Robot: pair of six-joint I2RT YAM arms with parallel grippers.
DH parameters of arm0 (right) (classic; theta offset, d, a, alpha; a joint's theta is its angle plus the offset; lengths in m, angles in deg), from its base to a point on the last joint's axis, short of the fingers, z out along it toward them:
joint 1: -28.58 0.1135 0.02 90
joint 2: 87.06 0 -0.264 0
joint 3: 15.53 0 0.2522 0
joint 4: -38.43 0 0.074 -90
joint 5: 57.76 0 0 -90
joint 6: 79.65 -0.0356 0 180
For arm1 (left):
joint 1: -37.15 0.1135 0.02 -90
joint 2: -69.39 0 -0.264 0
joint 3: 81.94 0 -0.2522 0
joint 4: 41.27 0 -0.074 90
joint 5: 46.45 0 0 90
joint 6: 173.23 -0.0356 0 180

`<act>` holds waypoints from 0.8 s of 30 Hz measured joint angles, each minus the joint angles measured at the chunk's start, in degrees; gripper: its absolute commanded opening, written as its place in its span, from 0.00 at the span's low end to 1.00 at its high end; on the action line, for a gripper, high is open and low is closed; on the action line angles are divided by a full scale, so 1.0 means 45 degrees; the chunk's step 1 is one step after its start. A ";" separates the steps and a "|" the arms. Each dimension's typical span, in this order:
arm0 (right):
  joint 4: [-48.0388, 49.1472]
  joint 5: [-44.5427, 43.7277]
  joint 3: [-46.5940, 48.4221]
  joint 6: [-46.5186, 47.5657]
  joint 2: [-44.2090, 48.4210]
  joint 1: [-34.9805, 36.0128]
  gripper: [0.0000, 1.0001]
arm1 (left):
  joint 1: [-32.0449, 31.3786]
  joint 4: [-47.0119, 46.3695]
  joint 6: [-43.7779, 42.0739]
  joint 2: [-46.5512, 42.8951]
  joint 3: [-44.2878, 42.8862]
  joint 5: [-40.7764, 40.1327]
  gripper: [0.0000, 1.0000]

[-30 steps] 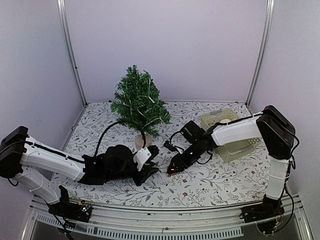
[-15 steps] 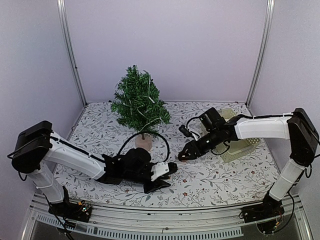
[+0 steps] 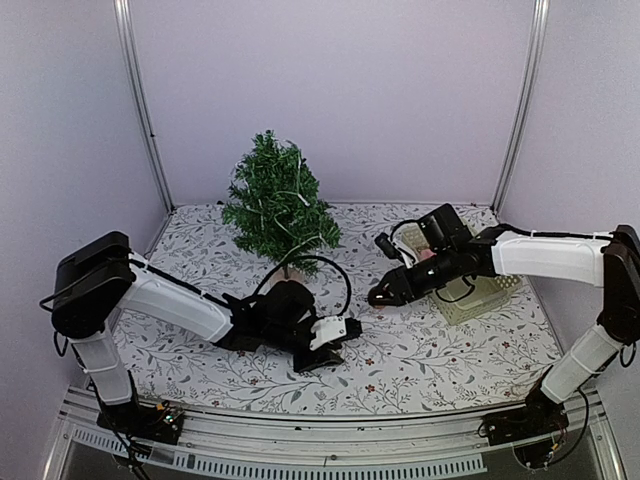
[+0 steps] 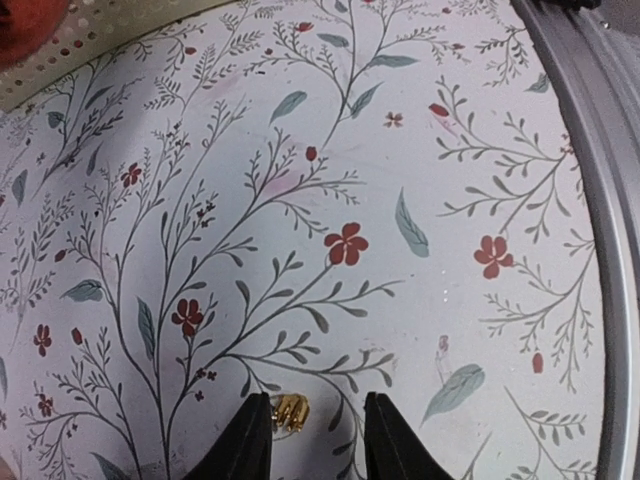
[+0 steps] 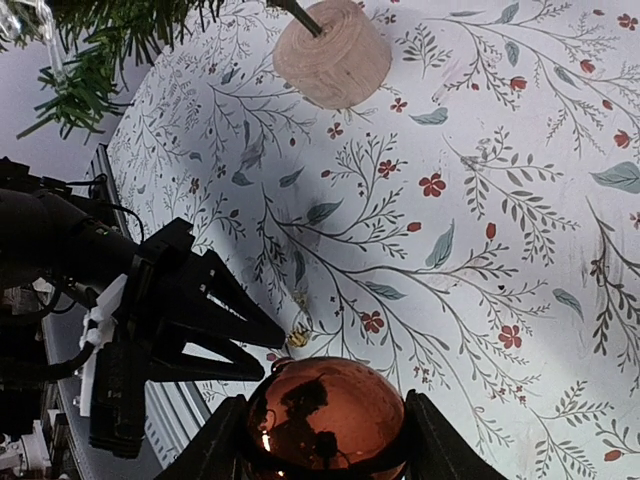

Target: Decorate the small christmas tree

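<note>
Low over the floral table (image 4: pixel 420 150), my left gripper (image 4: pixel 314 405) stands part open, straddling a small gold piece (image 4: pixel 290 410) without gripping it. My right gripper (image 5: pixel 325 400) clasps a copper bauble (image 5: pixel 325 425). The tree (image 3: pixel 280 210) stands upright at the back, well apart from both. The piece lies nearer one finger, so I judge it best to centre first, then close gently so it cannot skid.

The table (image 3: pixel 430 365) has a white cover printed with thin leaves and red flowers. The small christmas tree (image 3: pixel 278 205) stands upright at its back. A pale perforated basket (image 3: pixel 485 295) sits on the right. A small gold piece (image 4: pixel 290 411) lies near the front.
</note>
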 measured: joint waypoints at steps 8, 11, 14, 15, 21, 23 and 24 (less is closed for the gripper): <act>0.0000 -0.0141 0.0000 -0.0136 0.0461 -0.0418 0.29 | 0.0520 0.0330 -0.0583 0.0724 -0.0136 0.0393 0.31; 0.0000 -0.0194 0.0000 -0.0151 0.0525 -0.0495 0.29 | 0.0588 0.0350 -0.0695 0.0884 -0.0296 0.0529 0.31; -0.0005 -0.0219 0.0005 -0.0160 0.0525 -0.0549 0.29 | 0.0612 0.0335 -0.0797 0.1185 -0.0641 0.0651 0.24; 0.0000 -0.0223 0.0010 -0.0165 0.0525 -0.0568 0.29 | 0.0617 0.0321 -0.0811 0.1287 -0.0763 0.0699 0.21; -0.0044 -0.0248 0.0282 -0.0146 0.0525 -0.0806 0.29 | 0.0622 0.0209 -0.0651 0.1472 -0.0913 0.0913 0.08; -0.0005 -0.0262 0.0539 -0.0131 0.0529 -0.0865 0.29 | 0.0622 -0.0024 -0.0491 0.1365 -0.0685 0.0952 0.06; 0.0058 -0.0287 0.0661 -0.0131 0.0544 -0.0874 0.29 | 0.0627 -0.0083 -0.0418 0.1205 -0.0481 0.0942 0.05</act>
